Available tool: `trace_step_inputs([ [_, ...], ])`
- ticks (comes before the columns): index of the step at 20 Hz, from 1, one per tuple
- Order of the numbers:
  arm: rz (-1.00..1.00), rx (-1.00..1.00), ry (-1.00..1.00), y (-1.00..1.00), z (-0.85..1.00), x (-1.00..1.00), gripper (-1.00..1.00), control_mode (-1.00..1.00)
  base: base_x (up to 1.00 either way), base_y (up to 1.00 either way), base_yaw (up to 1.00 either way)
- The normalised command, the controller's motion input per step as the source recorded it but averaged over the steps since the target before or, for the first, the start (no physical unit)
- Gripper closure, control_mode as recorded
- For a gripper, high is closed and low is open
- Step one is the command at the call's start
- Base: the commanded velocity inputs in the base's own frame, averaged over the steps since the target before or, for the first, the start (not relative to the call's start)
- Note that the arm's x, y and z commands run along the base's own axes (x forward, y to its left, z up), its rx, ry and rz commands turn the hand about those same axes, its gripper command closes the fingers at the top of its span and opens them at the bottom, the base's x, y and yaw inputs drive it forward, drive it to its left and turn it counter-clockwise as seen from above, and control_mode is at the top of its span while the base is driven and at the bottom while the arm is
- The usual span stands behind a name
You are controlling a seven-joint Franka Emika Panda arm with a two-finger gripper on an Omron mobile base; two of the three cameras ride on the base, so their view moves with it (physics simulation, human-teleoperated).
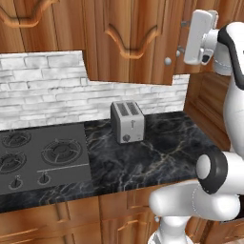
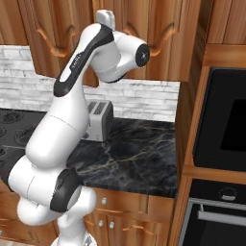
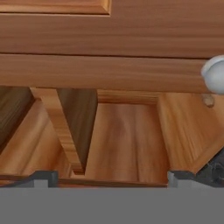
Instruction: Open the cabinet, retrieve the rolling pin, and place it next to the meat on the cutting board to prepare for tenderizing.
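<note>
Kitchen with a dark marble bench (image 1: pixel 157 143) low in frame, and the fingers (image 3: pixel 109 177) are spread wide with nothing between them, right below the cabinet (image 1: pixel 133 38) door. Its knob (image 3: pixel 214 74) sits far right, so I'd shift over before closing.

Reddish-brown cabinet (image 1: pixel 128 38), silver toaster (image 1: pixel 127 122), black veined marble counter (image 1: pixel 157 147)
</note>
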Motion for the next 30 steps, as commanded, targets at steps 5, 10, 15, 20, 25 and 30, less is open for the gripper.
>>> trace_step_inputs([
  [5, 0.11, 0.00, 0.00, 0.13, 0.00, 0.14, -1.00, -1.00, 0.00, 0.00, 0.00],
  [10, 0.16, 0.00, 0.00, 0.35, 0.00, 0.02, -1.00, -1.00, 0.00, 0.00, 0.00],
  [15, 0.19, 0.00, -0.06, 0.59, -0.01, -0.11, -1.00, -1.00, 0.00, 0.00, 0.00],
  [20, 0.20, 0.00, -0.08, 0.71, -0.08, -0.21, -1.00, -1.00, 0.00, 0.00, 0.00],
  [25, 0.20, 0.00, -0.11, 0.84, -0.14, -0.31, -1.00, -1.00, 0.00, 0.00, 0.00],
  [30, 0.19, -0.05, -0.13, 1.00, -0.16, -0.40, -1.00, -1.00, 0.00, 0.00, 0.00],
])
